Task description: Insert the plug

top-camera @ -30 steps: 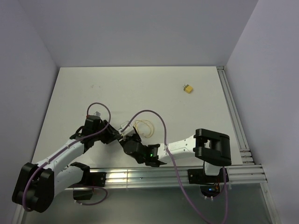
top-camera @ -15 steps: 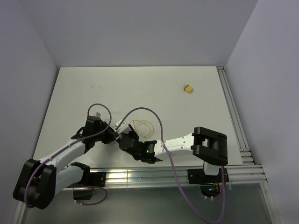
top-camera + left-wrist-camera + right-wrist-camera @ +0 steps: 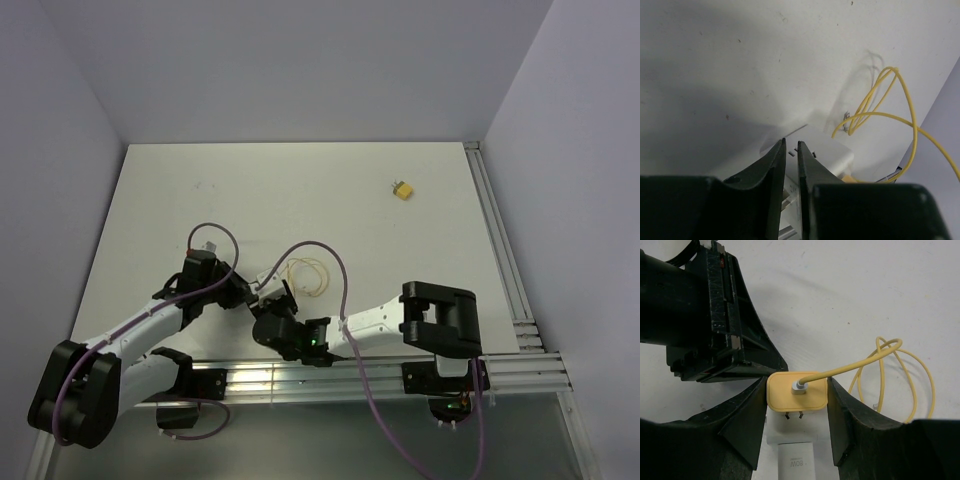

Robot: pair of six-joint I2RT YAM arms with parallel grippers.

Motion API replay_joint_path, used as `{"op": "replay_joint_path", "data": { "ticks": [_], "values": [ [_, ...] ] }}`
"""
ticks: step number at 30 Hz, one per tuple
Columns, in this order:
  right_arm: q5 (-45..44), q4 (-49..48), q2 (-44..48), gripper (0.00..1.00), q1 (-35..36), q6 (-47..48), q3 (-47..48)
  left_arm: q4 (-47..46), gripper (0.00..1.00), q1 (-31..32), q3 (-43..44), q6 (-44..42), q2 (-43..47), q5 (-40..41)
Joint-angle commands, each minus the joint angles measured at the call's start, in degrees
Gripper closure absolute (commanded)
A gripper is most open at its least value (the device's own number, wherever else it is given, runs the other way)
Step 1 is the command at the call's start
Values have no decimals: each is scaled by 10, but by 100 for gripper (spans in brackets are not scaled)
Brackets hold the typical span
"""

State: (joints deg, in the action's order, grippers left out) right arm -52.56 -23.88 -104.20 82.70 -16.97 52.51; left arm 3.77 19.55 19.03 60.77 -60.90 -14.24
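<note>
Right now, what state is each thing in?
Square yellow plastic charger: clamped in right gripper, prongs showing.
Thin yellow cable: plugged into charger, looped.
White plastic block: on table, beneath charger.
Tiny yellow blocky connector: loose, untouched.
Left gripper: nearly closed, grip unclear.

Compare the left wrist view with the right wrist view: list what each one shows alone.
Left wrist only: the narrow slit between the fingers of the left gripper, seen from behind. Right wrist only: the right gripper clamping the yellow adapter, with its two prongs and plugged-in cable end. Both: the yellow wire loop, the white block and the table.
</note>
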Motion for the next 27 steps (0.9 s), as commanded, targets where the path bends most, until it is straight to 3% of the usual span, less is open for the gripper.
{"op": "replay_joint_path", "data": {
  "ticks": [1,13,27],
  "values": [
    [55,193,-95,100,36,-81,-42,-8,79,1,-2,5,5,-14],
    [142,203,-146,100,16,-68,-25,-3,80,1,-1,6,12,-8],
    [178,220,-208,100,18,-115,-23,-21,80,1,2,15,-2,-18]
  ]
}}
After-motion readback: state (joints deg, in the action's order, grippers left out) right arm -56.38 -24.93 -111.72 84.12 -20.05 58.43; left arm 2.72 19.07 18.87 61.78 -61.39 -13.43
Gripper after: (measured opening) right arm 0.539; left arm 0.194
